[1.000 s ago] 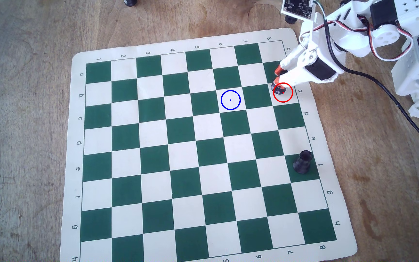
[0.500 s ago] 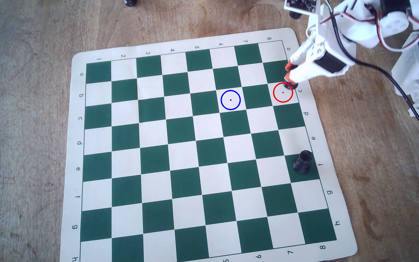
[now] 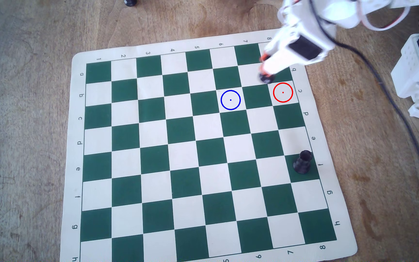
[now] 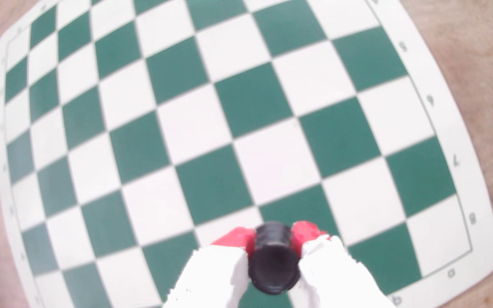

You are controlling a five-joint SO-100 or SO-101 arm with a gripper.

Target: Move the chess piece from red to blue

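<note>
Overhead view: gripper (image 3: 266,75) clamping chess piece (image 3: 266,78), hanging blurred over seventh/eighth-column squares just up-left of red (image 3: 282,92), outside its ring. Blue (image 3: 230,100) lying two squares left, empty. Rook (image 3: 303,161) standing well apart.

Wrist view: red fingertips (image 4: 306,232) pinching chess piece (image 4: 273,260), hollow top facing camera. Risking: glossy piece slipping during carry; tilted piece toppling at release; landing off-centre in blue.

The arm (image 3: 311,30) is white printed plastic with black servo blocks set into it. A black cable (image 3: 379,83) and thin red-and-white wires run along it. The hand (image 4: 273,240) has white fingers (image 4: 218,266) with red tips.
</note>
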